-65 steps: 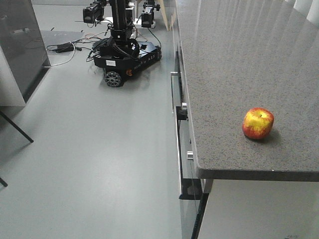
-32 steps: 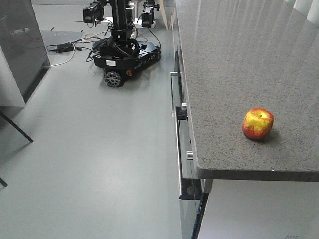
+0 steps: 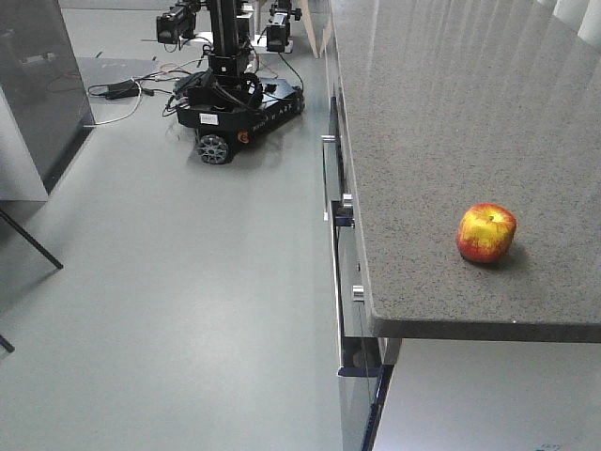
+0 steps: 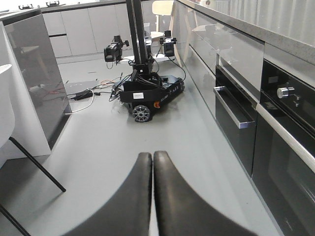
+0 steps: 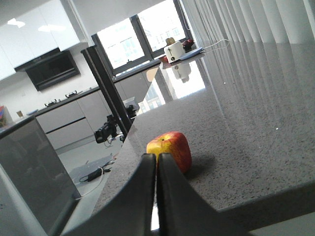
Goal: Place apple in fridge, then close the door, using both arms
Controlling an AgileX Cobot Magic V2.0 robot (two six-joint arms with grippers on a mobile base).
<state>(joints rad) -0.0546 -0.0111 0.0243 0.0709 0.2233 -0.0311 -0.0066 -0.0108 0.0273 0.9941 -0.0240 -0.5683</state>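
Grey unit: a glossy dark grey block [image 3: 38, 85] with a white side stands at the far left on the floor [image 3: 188, 282].
Cables: a loose tangle [image 3: 122, 92] lies on the floor between the grey unit and the wheeled robot.
Wheeled robot: a black base with a mast [image 3: 235, 99] is parked far up the aisle, just beside the cabinet fronts.
Writing: a white sticker [image 3: 208, 119] on that base is too small to read; no other lettering is legible.
Left tool: its two black fingers are clenched together with nothing between them [image 4: 151, 154], high over the floor and facing up the aisle.
Left wrist view only: a black oven front [image 4: 275, 147] with a round metal knob [image 4: 284, 92] and a long bar handle [image 4: 231, 107].
Table: speckled grey stone top [image 3: 441, 113] along the right.
Apple: red and yellow [image 3: 486, 233], resting on the table near its front edge, touching neither tool.
Right tool: fingers pressed together and empty [image 5: 156, 157], near the apple but apart from it.
Right wrist view only: a pale toaster-like appliance [image 5: 174, 50] at the table's far end, and windows [image 5: 142, 39] behind it.
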